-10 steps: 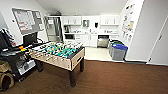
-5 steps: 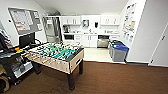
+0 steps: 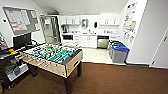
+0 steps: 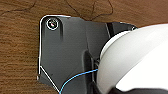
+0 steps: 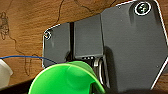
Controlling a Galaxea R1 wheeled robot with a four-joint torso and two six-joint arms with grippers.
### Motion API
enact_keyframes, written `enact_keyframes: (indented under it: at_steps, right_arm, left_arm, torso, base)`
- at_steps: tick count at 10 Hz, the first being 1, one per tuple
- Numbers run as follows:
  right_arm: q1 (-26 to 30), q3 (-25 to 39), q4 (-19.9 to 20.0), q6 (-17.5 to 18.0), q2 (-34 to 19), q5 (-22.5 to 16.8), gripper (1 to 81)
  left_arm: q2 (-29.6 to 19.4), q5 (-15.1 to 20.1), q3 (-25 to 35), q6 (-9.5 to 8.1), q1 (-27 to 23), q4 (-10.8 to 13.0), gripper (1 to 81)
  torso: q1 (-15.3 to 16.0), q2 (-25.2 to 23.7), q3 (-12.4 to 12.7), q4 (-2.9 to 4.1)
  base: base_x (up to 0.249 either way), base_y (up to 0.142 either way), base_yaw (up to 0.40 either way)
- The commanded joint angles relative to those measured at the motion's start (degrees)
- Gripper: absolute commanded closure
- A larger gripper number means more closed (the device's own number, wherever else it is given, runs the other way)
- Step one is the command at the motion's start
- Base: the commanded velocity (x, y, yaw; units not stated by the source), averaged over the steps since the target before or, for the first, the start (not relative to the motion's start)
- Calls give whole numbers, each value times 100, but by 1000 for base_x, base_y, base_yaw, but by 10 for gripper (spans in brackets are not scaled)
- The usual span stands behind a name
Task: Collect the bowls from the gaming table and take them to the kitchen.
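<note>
A whitish bowl hangs close before the left wrist camera, above the robot's dark plate and the wood-grain floor, with my left gripper shut on its rim. My right gripper is shut on a bright green cup, also held over the dark plate. A bit of the whitish bowl shows beside it. The kitchen, with white cabinets and a countertop, lies straight ahead at the back of the room in the head view. The gaming table is in view.
A table-football table stands left of centre on brown carpet. A desk with a dark monitor is at the far left. Grey bins with a blue lid stand at the right by the white wall.
The whole head view has shifted slightly, so the camera has moved. The room's things keep their places, and the kitchen stays ahead.
</note>
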Motion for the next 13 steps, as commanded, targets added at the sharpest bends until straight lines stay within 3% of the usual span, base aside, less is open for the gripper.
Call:
enact_keyframes:
  at_steps: [1, 13]
  right_arm:
    - [274, 43, -83, -26, 6, -188, 811]
    - [275, 43, -83, -26, -3, -188, 811]
  left_arm:
    - [-69, 109, 32, 7, -270, 43, 811]
    - [-69, 109, 32, 7, -270, 34, 811]
  torso:
    - [0, 0, 0, 0]
    - [2, 2, 0, 0]
  base:
    - [191, -83, 0]
    - [191, -86, 0]
